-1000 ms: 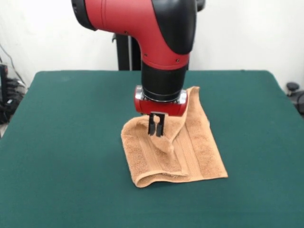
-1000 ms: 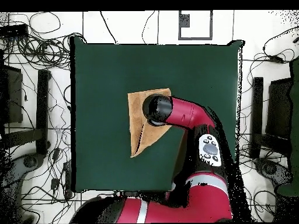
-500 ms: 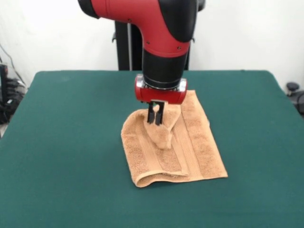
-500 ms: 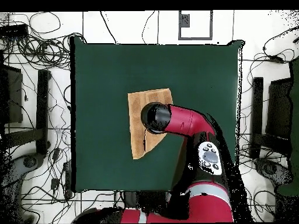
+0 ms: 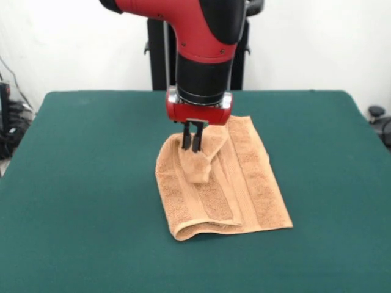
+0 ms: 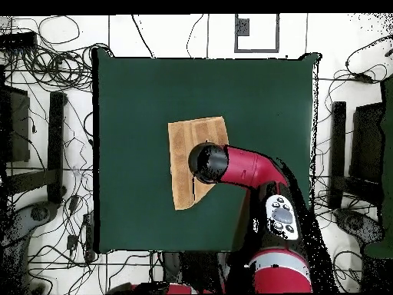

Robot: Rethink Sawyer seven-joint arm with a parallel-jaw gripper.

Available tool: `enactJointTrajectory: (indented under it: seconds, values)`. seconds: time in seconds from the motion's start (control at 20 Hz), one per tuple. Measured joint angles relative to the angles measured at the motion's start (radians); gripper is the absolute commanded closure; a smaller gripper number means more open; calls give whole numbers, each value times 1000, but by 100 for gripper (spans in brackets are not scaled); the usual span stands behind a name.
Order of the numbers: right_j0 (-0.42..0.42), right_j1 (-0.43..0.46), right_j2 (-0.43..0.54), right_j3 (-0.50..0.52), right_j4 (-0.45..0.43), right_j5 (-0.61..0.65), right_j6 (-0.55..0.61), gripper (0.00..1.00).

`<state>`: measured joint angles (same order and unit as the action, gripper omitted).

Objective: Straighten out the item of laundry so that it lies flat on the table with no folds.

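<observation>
The item of laundry (image 5: pixel 244 183) is an orange-tan terry towel lying near the middle of the dark green table (image 5: pixel 85 183). Its near edge is rolled into a fold, and a flap of its upper layer is lifted off the rest. My gripper (image 5: pixel 192 146) is shut on that flap and holds it a little above the towel's far left part. In the overhead view the towel (image 6: pixel 184 142) shows as an upright tan patch on the table (image 6: pixel 130 100), and the red arm's black wrist (image 6: pixel 209 163) hides the gripper and the towel's lower right part.
Cables and stands (image 6: pixel 46 115) lie on the floor around the table in the overhead view. The arm's red links (image 6: pixel 265 230) reach over the table's bottom right edge.
The gripper has risen and moved toward the table's far side and slightly left in the front view, pulling the pinched flap back and uncovering more of the towel's right part.
</observation>
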<state>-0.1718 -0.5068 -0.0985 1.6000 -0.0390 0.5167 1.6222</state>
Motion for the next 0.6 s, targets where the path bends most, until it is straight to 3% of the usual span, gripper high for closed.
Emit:
enactJointTrajectory:
  seconds: [0.6]
  values:
    - [-67, -15, 0, 49, -31, -32, 0, 100]
